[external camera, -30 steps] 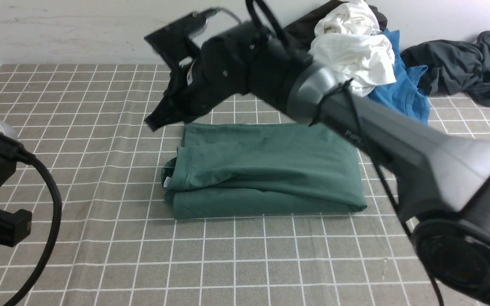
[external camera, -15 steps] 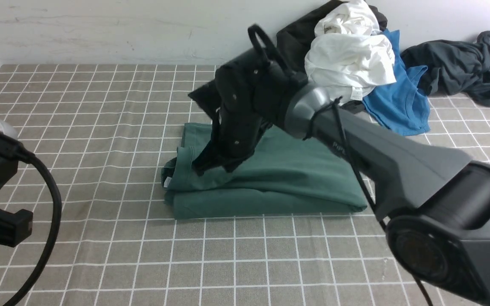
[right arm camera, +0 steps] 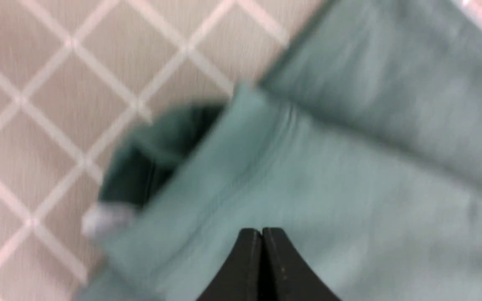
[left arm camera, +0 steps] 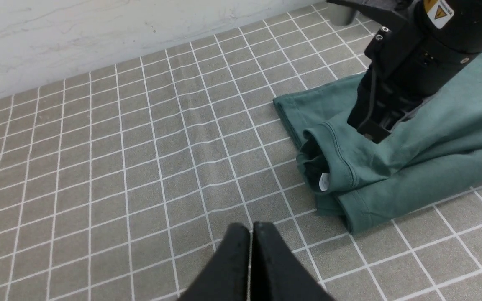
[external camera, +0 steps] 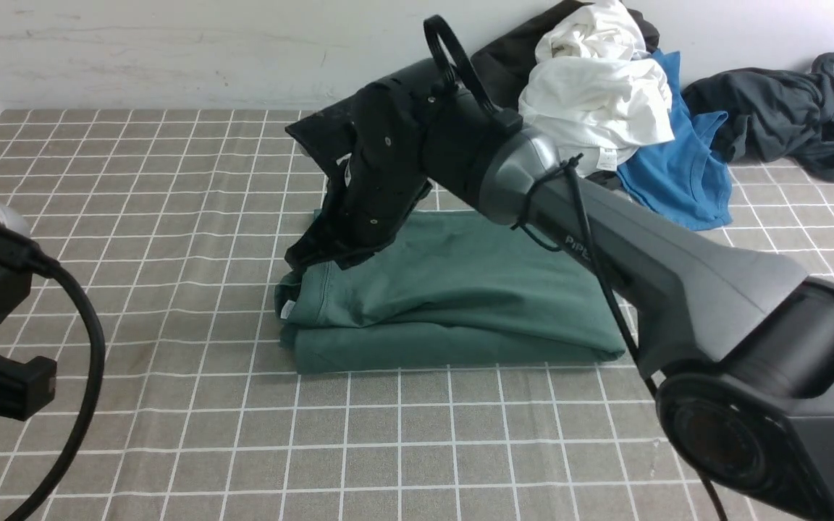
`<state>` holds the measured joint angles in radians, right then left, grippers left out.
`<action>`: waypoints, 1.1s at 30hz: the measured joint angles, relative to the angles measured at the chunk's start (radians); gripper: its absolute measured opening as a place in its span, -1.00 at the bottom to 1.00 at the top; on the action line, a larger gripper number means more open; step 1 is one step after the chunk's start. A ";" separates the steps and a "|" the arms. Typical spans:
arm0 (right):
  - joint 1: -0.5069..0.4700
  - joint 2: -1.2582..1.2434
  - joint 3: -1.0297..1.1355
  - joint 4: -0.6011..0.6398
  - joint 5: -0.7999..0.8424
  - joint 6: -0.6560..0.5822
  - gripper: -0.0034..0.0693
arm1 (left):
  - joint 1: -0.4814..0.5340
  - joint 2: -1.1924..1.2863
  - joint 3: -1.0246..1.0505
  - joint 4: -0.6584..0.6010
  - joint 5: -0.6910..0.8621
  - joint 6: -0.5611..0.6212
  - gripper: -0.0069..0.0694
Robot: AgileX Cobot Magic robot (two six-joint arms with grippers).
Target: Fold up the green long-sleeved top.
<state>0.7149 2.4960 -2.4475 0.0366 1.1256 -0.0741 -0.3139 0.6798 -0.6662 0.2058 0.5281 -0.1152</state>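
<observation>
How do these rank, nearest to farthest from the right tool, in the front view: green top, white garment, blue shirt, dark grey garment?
1. Green top, under the right tool.
2. White garment, back pile.
3. Blue shirt, right of it.
4. Dark grey garment, far right.

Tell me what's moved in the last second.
The right hand, shut, swung down from above the table to the folded green top, then slid towards its left edge; it holds nothing. The top, the left hand and the clothes pile stayed put.
</observation>
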 joint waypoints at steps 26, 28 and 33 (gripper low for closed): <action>-0.217 -0.696 0.287 0.167 0.112 -0.292 -0.94 | 0.000 -0.399 0.002 0.173 0.141 0.011 -0.84; -0.246 -0.794 0.362 0.126 0.114 -0.285 -0.94 | 0.000 -0.415 0.002 0.173 0.150 0.011 -0.84; -0.301 -1.007 0.601 0.029 0.052 -0.195 -0.94 | 0.000 -0.422 0.002 0.173 0.153 0.011 -0.84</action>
<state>0.4144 1.4891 -1.8461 0.0657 1.1780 -0.2686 -0.3139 0.2575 -0.6641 0.3787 0.6810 -0.1044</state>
